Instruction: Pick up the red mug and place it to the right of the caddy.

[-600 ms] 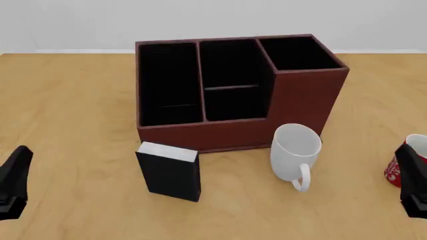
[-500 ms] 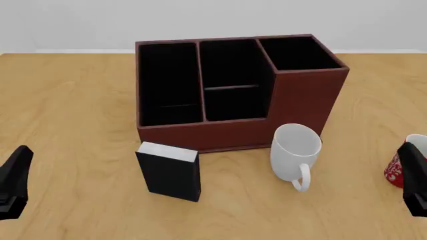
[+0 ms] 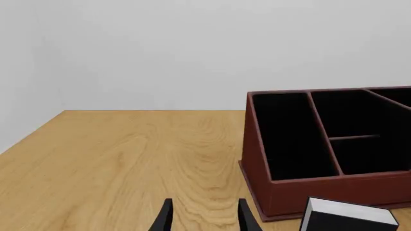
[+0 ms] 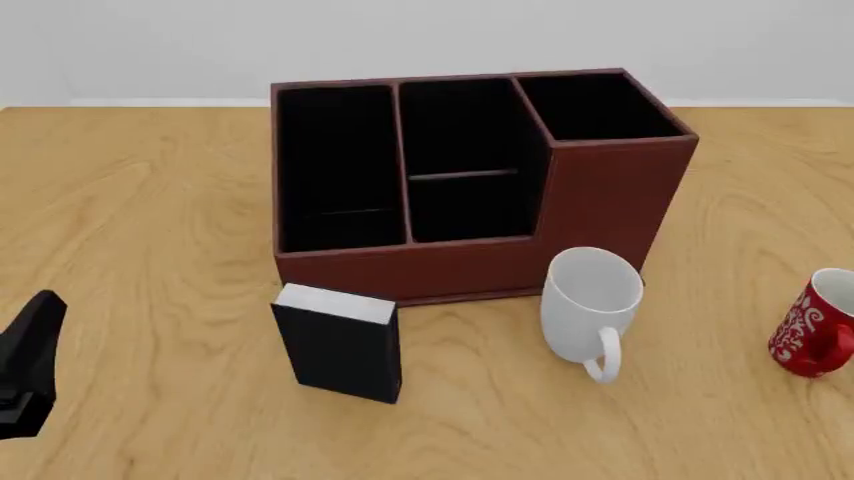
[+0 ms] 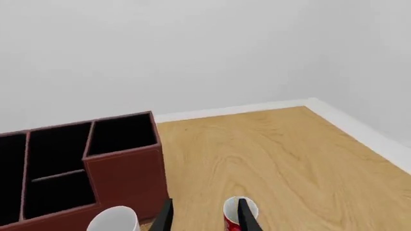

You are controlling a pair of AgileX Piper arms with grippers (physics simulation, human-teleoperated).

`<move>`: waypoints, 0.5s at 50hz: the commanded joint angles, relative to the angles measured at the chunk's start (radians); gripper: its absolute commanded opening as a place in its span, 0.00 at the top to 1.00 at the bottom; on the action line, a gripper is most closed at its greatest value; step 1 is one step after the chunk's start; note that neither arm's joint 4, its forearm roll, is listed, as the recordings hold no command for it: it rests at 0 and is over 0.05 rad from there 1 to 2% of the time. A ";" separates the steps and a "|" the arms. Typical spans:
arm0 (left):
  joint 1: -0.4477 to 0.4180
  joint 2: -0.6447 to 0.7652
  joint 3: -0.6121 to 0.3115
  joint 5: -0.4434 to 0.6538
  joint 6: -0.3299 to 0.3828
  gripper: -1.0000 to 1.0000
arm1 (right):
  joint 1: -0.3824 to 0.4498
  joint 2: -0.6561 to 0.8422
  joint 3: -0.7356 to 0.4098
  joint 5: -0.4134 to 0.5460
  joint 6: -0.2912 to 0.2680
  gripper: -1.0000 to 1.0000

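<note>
The red mug (image 4: 814, 325), red with a white swirly pattern, stands upright on the table at the far right, apart from the dark red-brown caddy (image 4: 467, 180). In the right wrist view the mug (image 5: 231, 221) sits just beyond my open right gripper (image 5: 205, 222), partly behind one finger (image 5: 247, 217). The caddy (image 5: 122, 163) shows there too. The right gripper is out of the front view. My left gripper (image 4: 34, 340) is at the front left edge. In the left wrist view it (image 3: 205, 222) is open and empty, and the caddy (image 3: 301, 159) stands ahead of it.
A larger plain white mug (image 4: 591, 305) stands in front of the caddy's right end, between caddy and red mug. A small black box with a white top (image 4: 338, 340) stands in front of the caddy's left part. The table's right edge meets a wall (image 5: 359, 130).
</note>
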 commanded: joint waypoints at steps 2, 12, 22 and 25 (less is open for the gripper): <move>0.000 0.000 0.000 0.000 0.000 0.00 | -0.238 -0.001 -0.129 0.228 0.080 0.00; 0.000 0.000 0.000 0.000 0.000 0.00 | -0.342 0.003 -0.074 0.279 0.067 0.00; 0.000 0.000 0.000 0.000 0.000 0.00 | -0.381 0.027 0.004 0.237 0.012 0.00; 0.000 0.000 0.000 0.000 0.000 0.00 | -0.378 0.046 0.017 0.211 -0.003 0.00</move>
